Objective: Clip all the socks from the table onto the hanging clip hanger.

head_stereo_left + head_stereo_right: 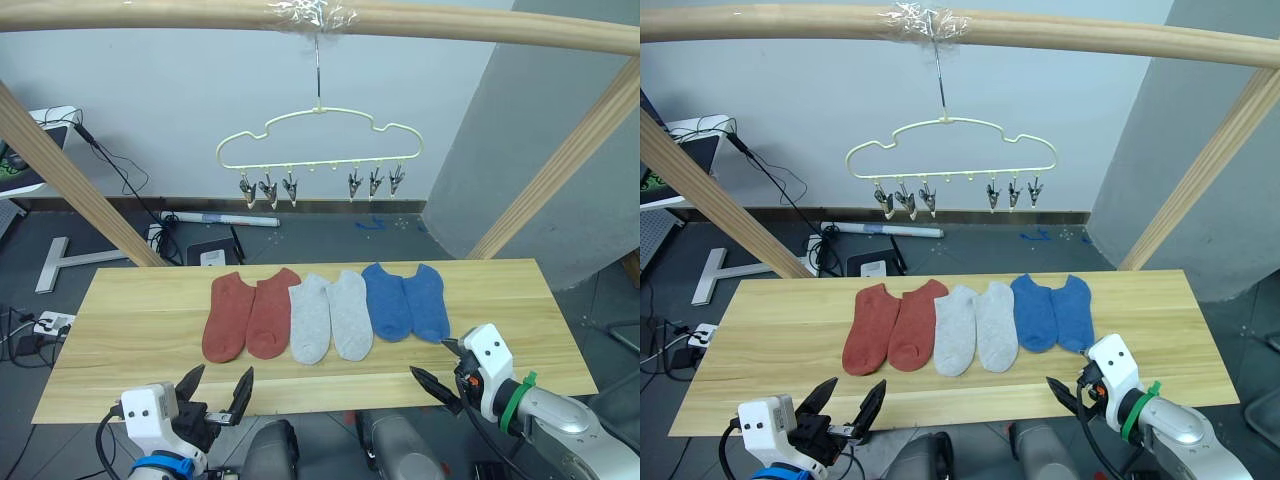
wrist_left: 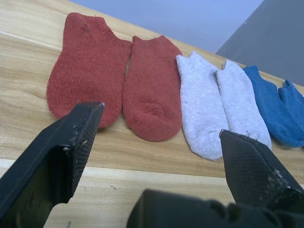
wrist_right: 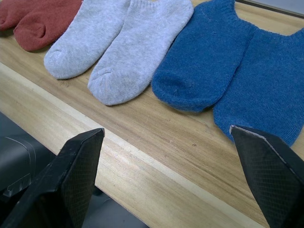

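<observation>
Across the table (image 1: 130, 330) of light wood planks we see six socks lying flat in a row, toes toward us, none of them clipped up. At our far left sit the two rust-red socks (image 1: 250, 313), side by side and touching along their inner edges. Just beside them come the two light grey socks (image 1: 330, 316), the nearer grey one touching the second red sock. Then come the two blue socks (image 1: 405, 302), set a little farther back on the table than the others, the first blue one touching the second grey sock. Above and behind the row, the clip hanger (image 1: 318, 135) of pale yellow wire hangs by its hook from a round wooden pole (image 1: 150, 14), with three silver clips (image 1: 267, 187) grouped toward its left and three toward its right, all of them bare. Our left gripper (image 1: 221, 392) hovers at the near edge of the table, in front of the red socks, its two black fingers spread apart and holding nothing. Our right gripper (image 1: 441, 365) hovers at the near edge in front of the blue socks, its fingers likewise spread wide and empty, near the closest blue toe but apart from it.
</observation>
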{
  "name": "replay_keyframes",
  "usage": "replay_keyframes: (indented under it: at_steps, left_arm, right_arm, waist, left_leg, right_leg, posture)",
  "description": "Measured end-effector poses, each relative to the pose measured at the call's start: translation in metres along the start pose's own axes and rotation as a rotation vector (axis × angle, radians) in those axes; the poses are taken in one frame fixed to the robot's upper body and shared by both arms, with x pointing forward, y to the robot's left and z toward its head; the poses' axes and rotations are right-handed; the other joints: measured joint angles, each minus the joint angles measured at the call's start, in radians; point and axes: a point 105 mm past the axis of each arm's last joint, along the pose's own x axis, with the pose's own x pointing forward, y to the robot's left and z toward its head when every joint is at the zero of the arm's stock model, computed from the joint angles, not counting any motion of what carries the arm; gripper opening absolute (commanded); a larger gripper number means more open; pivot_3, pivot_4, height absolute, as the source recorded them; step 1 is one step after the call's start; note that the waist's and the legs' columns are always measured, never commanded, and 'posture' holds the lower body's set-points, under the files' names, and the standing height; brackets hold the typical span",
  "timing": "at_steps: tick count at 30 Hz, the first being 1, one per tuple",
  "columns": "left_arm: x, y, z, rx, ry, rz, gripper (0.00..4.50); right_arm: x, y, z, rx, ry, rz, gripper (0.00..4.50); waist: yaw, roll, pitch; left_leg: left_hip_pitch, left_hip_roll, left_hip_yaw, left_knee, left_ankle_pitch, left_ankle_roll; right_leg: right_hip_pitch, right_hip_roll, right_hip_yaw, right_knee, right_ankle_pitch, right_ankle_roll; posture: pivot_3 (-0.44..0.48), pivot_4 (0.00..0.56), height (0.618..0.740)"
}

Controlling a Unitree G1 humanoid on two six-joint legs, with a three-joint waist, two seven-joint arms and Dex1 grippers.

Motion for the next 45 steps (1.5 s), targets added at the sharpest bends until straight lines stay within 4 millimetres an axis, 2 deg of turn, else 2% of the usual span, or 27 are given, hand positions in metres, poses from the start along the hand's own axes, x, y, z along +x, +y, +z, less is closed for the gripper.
replay_keyframes:
  at_steps: [8,25,30,39,40,42,45]
  left_arm:
    - [0.006,0.010,-0.005,0.028,0.060,0.087,4.50]
    - [0.009,0.009,0.001,0.030,0.055,0.094,4.50]
    - [0.016,0.009,0.005,0.016,0.046,0.097,4.50]
    - [0.037,0.014,0.040,0.076,-0.058,0.092,4.50]
    - [0.042,0.015,0.045,0.091,-0.061,0.080,4.50]
    - [0.055,0.015,0.073,0.124,-0.145,0.056,4.50]
    - [0.063,0.015,0.093,0.136,-0.190,0.028,4.50]
  right_arm:
    - [0.002,0.000,0.001,-0.005,-0.004,0.003,4.46]
    - [0.005,-0.004,-0.001,-0.023,-0.005,-0.005,4.46]
    - [0.007,-0.005,0.003,-0.030,-0.019,-0.005,4.46]
    - [0.018,-0.008,0.038,-0.073,-0.104,0.025,4.46]
    - [0.021,-0.009,0.047,-0.083,-0.120,0.031,4.46]
    - [0.028,-0.007,0.075,-0.098,-0.194,0.065,4.46]
    - [0.033,-0.002,0.092,-0.090,-0.220,0.110,4.46]
  waist:
    - [0.000,0.000,0.000]
    - [0.001,0.000,-0.001]
    - [0.000,0.000,-0.001]
    - [0.001,0.001,-0.003]
    - [0.000,0.001,-0.003]
    - [0.000,0.001,-0.003]
    - [-0.001,0.002,-0.004]
  left_leg:
    - [0.000,0.000,0.000,0.001,0.000,0.000]
    - [0.000,0.000,0.000,0.001,0.000,0.000]
    - [0.001,0.000,-0.001,0.002,0.000,0.000]
    - [0.002,0.000,-0.001,0.003,0.000,0.000]
    - [0.001,-0.001,-0.001,0.003,0.000,0.000]
    - [0.002,0.000,-0.003,0.004,0.001,0.001]
    - [0.002,-0.001,-0.002,0.004,0.001,0.001]
  right_leg:
    - [0.001,0.000,0.000,0.000,0.001,0.002]
    - [0.001,0.000,0.000,0.001,0.004,0.006]
    - [0.002,0.001,-0.001,0.001,0.004,0.007]
    - [0.005,0.002,-0.001,0.001,0.006,0.009]
    - [0.004,0.003,-0.001,0.002,0.006,0.009]
    - [0.006,0.003,-0.002,0.002,0.008,0.010]
    - [0.006,0.004,-0.002,0.002,0.008,0.010]
  posture:
    - [-0.197,0.238,0.740]
    - [-0.201,0.232,0.740]
    - [-0.199,0.230,0.740]
    - [-0.210,0.215,0.740]
    - [-0.210,0.215,0.740]
    - [-0.210,0.212,0.740]
    - [-0.210,0.212,0.740]
